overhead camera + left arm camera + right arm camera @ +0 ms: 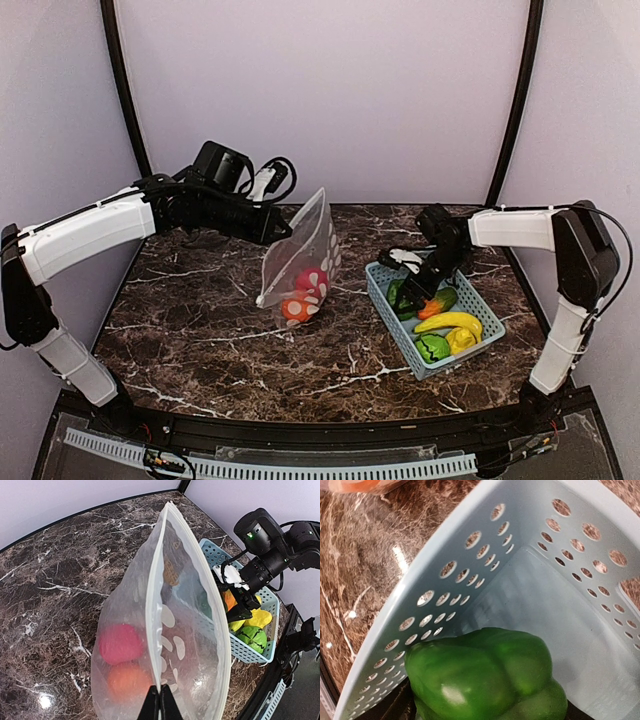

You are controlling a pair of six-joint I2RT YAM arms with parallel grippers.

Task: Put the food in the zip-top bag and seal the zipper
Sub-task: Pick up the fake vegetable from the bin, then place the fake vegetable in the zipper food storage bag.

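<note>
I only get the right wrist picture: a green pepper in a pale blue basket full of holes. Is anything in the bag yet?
Observer: Yes. The zip-top bag holds a red ball and an orange ball.
Visitor: Who holds the bag up?
Observer: The left gripper pinches its zipper; the mouth gapes open.
Visitor: What else shares the basket with my pepper?
Observer: A yellow banana, among other pieces.

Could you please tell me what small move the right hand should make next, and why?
Probably close the right hand on the green pepper and lift it from the basket: the pepper fills its wrist view, and the left hand holds the zip-top bag open with a red ball and orange ball inside.
</note>
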